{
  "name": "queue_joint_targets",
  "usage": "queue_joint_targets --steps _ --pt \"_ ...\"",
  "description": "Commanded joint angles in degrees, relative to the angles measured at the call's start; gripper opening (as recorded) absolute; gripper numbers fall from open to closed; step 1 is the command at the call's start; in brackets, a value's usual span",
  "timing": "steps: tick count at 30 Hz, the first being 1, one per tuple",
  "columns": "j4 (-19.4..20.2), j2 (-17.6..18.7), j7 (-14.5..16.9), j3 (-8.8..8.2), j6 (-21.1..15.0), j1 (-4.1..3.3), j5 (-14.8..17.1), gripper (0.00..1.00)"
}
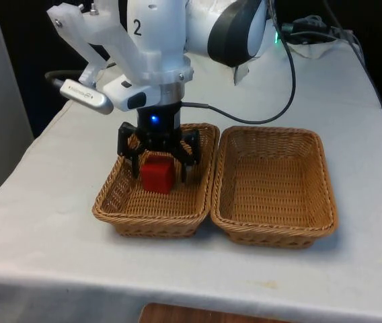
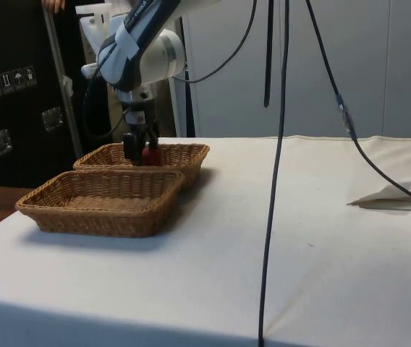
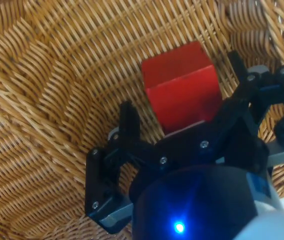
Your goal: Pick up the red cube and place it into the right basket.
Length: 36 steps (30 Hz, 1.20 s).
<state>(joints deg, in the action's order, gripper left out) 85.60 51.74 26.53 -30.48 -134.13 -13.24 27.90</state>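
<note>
White cloth covers the table [image 1: 36, 222], and on it two wicker baskets sit side by side with their rims touching. Taking the left basket [image 1: 113, 205], the one on the front view's left, as the landmark: the right basket [image 1: 325, 202] lies just beside it on the front view's right, with only bare weave showing in it. Inside the left basket, toward its far half, the red cube [image 1: 158, 174] rests between the black fingers of the gripper [image 1: 159, 168], which reaches down into that basket from above. The fingers [image 3: 128, 122] stand wide apart on either side of the cube; none of the views settles whether they touch it. Beyond the left basket, a black cable [image 1: 272, 111] curves in the air above the cloth.
</note>
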Motion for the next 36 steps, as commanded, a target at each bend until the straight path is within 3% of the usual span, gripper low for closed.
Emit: queue_joint_targets --steps 1,2,8,10,12,19,20,21,29,30,31,36 --pt "-0.2 -0.6 0.3 -0.06 0.9 0.29 0.0 1.0" --pt "-0.1 -0.1 0.0 -0.11 0.0 0.0 0.0 1.0" --pt "0.7 -3.0 0.4 -1.55 2.6 -0.69 -0.4 1.0" --pt "0.5 -3.0 0.3 -1.55 2.8 -0.52 -0.2 1.0" --pt "1.5 -4.7 0.5 -2.23 3.4 -1.15 -0.7 1.0" --pt "3.8 -8.5 0.4 -3.32 4.9 -2.29 -1.7 1.0" --pt "3.4 -8.1 0.5 -2.92 4.9 -1.89 -1.4 1.0" --pt "4.2 -9.1 0.4 -3.44 5.0 -2.46 -1.9 1.0" --pt "7.7 -14.5 0.4 -3.61 6.0 -3.5 -4.5 1.0" --pt "7.1 -13.8 0.5 -3.15 5.8 -2.92 -3.9 1.0" --pt "8.0 -15.0 0.4 -3.55 6.2 -3.55 -4.8 1.0" --pt "8.6 -17.4 0.3 -3.44 7.3 -4.13 -6.3 1.0"
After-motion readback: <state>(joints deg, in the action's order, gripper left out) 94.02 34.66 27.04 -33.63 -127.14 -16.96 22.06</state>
